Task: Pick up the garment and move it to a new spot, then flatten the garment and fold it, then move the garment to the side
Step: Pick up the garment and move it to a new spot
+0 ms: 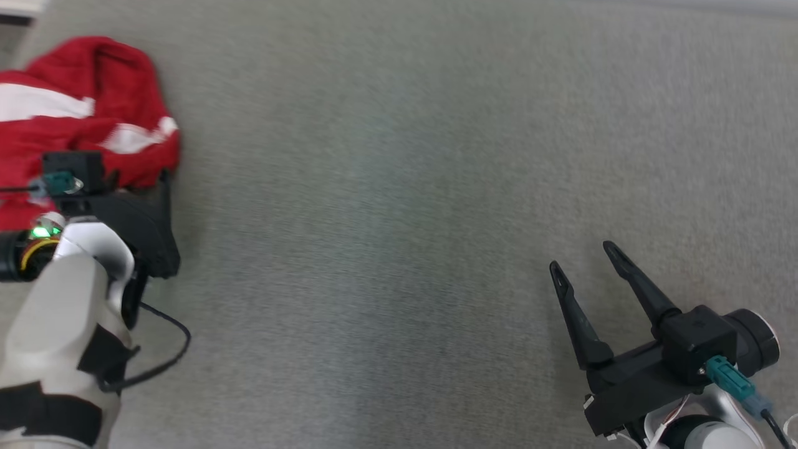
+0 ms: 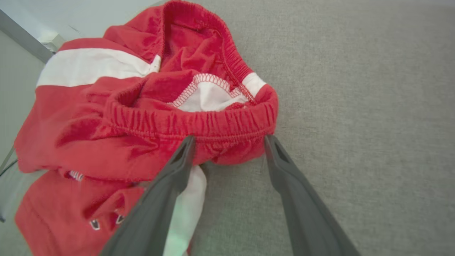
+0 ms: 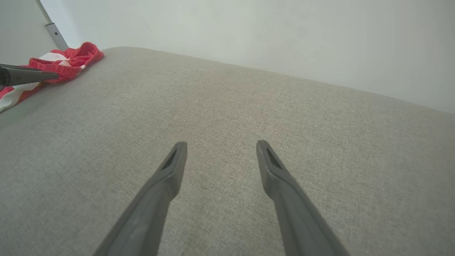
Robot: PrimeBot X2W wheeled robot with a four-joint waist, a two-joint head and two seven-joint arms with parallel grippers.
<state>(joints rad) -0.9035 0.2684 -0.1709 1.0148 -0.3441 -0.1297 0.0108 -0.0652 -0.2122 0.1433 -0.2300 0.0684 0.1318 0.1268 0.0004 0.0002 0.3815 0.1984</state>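
Both released, left claw [image 2: 230,138] at crumpled red garment [image 2: 106,142], right claw [image 3: 221,143] well apart.

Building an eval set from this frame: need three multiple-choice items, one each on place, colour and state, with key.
1. Where does the garment lie in the head view?
A) upper left
B) centre
C) lower right

2. What colours is the garment?
A) blue and grey
B) red and white
C) all black

3. How does the left gripper stand?
A) shut on a sleeve
B) open, fingertips at the elastic waistband
C) open, far from the garment

Key:
1 A: it is bunched by the left edge of the grey surface.
2 B: red cloth with white bands.
3 B: the left wrist view shows both fingers spread at the band.
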